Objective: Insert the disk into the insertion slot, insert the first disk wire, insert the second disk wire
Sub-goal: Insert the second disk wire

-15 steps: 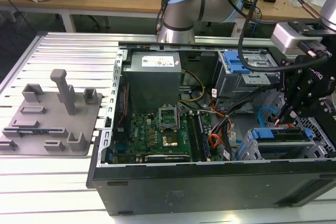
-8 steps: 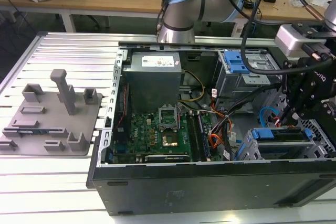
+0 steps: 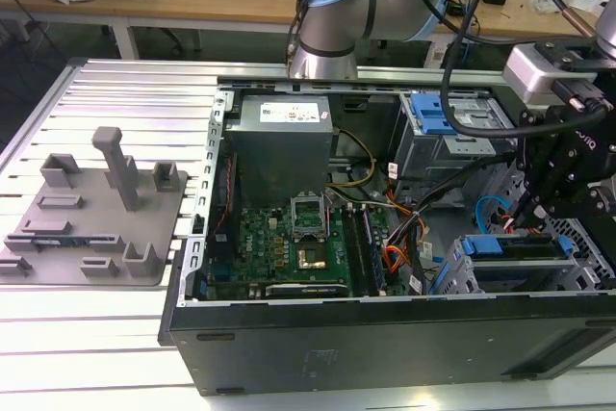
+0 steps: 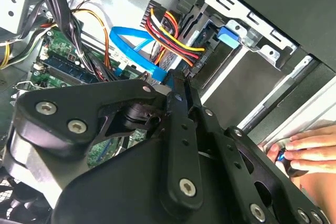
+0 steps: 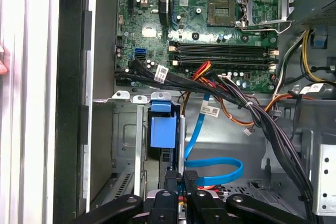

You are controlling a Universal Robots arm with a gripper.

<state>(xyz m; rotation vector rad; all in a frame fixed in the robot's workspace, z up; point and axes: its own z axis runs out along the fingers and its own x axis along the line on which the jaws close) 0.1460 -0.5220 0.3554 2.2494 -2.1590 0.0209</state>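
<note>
An open black computer case [image 3: 385, 344] lies on its side on a slatted metal table [image 3: 125, 84], its green motherboard [image 3: 289, 243] facing up. At the exterior view's right end of the case sits the grey insertion slot [image 3: 462, 276], with the disk [image 3: 515, 247] seated inside, its blue carrier edge showing and its long axis running across that view. The arm's black gripper [image 3: 527, 211] hangs directly above the disk's rear edge, fingers drawn narrowly together at a connector with a flat blue cable [image 5: 210, 169]. A person's hand [image 4: 310, 148] is over the table beside the case.
</note>
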